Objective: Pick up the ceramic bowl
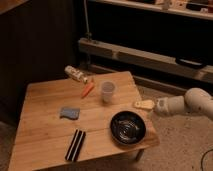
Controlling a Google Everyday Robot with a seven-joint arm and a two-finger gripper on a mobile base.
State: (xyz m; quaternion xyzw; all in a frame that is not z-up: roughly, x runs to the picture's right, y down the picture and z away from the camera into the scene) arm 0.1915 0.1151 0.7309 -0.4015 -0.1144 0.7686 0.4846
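Note:
The ceramic bowl is round, shallow and glossy black, and it rests on the wooden table near the front right corner. My gripper is pale and hangs at the table's right edge, just up and right of the bowl and clear of its rim. It is open and holds nothing. The white arm reaches in from the right.
A translucent white cup stands behind the bowl. An orange carrot and a bottle on its side lie at the back. A blue sponge and a black bar lie to the left. Dark shelving stands behind.

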